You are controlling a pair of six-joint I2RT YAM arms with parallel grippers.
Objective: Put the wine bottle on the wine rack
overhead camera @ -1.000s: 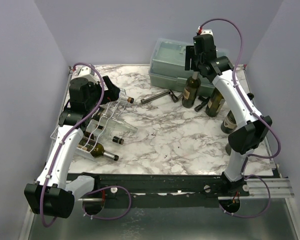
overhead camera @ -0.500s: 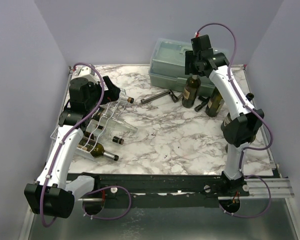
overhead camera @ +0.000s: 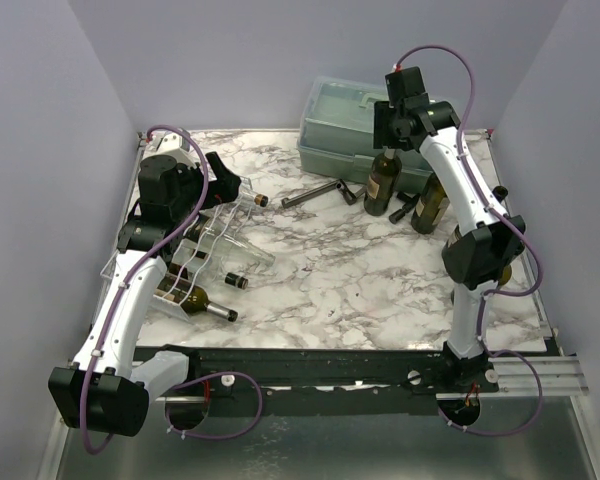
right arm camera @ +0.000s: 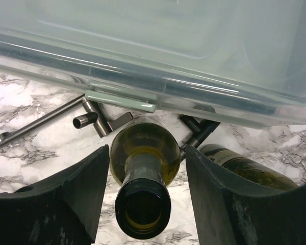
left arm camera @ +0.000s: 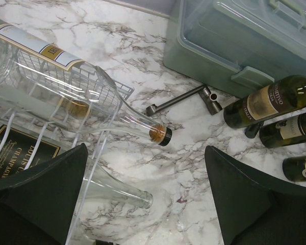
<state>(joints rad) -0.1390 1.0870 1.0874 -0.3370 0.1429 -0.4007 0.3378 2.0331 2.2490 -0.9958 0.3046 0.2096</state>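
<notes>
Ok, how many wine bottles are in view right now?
7. At the wine rack, left: three clear bottles and a dark bottle. Standing by the toolbox, right: one bottle between the right gripper's fingers, two more beside it. Arms may hide others.

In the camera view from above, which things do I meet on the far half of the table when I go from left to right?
wine rack → metal bar → upright wine bottle → second dark bottle. The green box behind spans several of these, so I leave it out.
</notes>
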